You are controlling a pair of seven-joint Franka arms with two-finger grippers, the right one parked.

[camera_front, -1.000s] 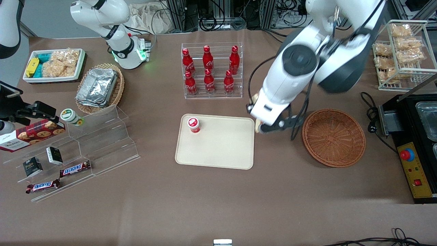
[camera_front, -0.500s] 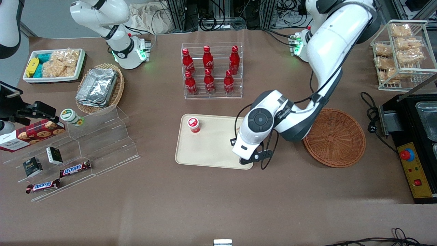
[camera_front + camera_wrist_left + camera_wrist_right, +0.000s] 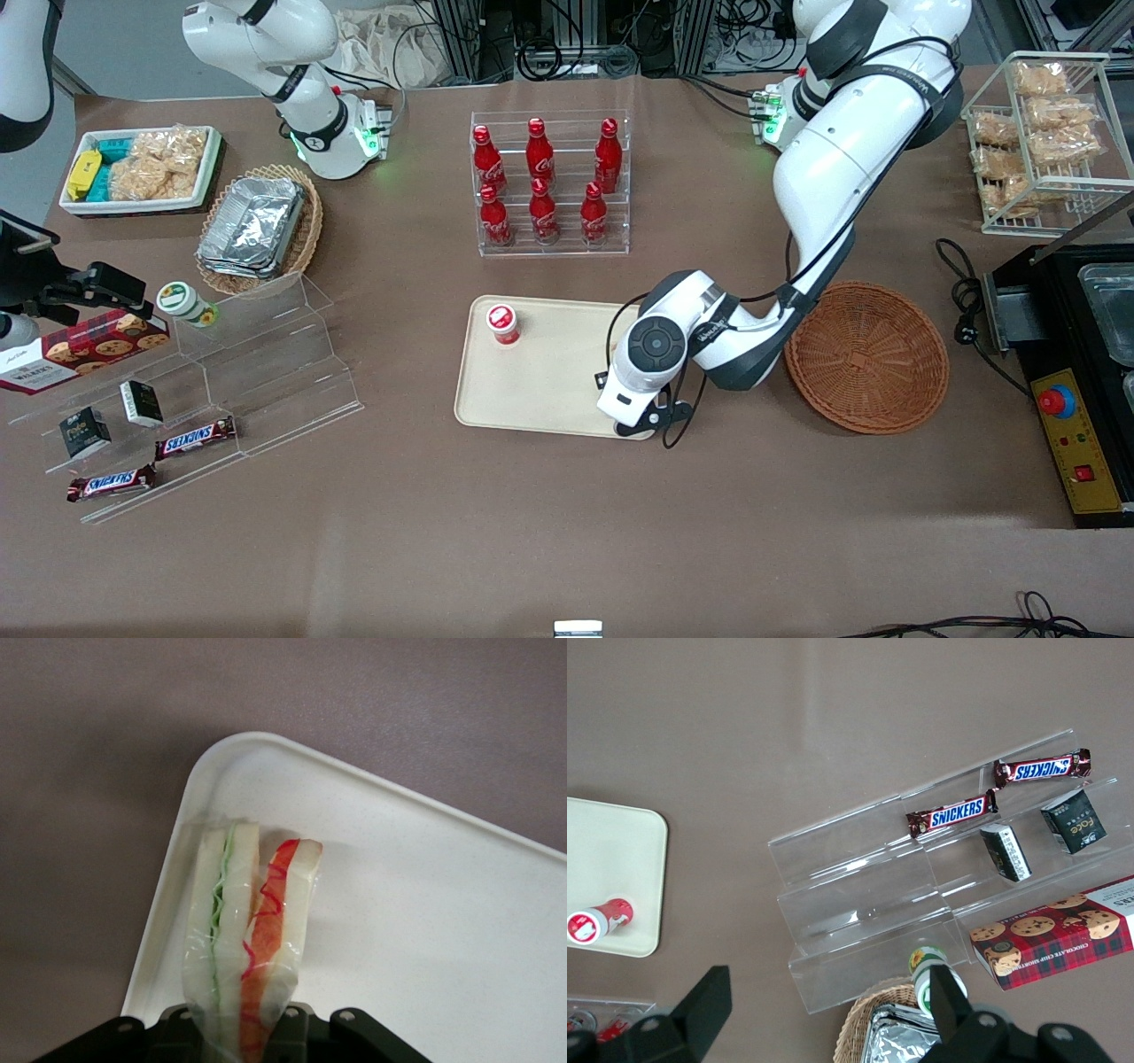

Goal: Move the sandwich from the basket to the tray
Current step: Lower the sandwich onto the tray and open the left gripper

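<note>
Sandwich [image 3: 244, 930] held in claw [image 3: 248, 1032], wrapped wedge, green layer on one side, red/orange on the other; claw closed on its narrow end. Sandwich hangs over a rounded corner of the tray [image 3: 425, 904], just inside the rim; whether it touches the tray floor, can't tell. In front view the claw [image 3: 640, 424] sits low at the tray's [image 3: 549, 390] corner nearest the camera on the basket side, sandwich hidden under the wrist there. Basket [image 3: 866, 356] holds nothing, beside the tray toward the working arm's end of the tabletop [image 3: 532, 532], arm's forearm crossing its rim. Small red-capped bottle [image 3: 503, 323] upright on the tray, well apart from the claw. Rack of red cola bottles [image 3: 549, 184] farther from the camera than the tray. Acrylic stepped stand [image 3: 221, 381] with Snickers bars [image 3: 195, 437] toward the parked arm's end.
</note>
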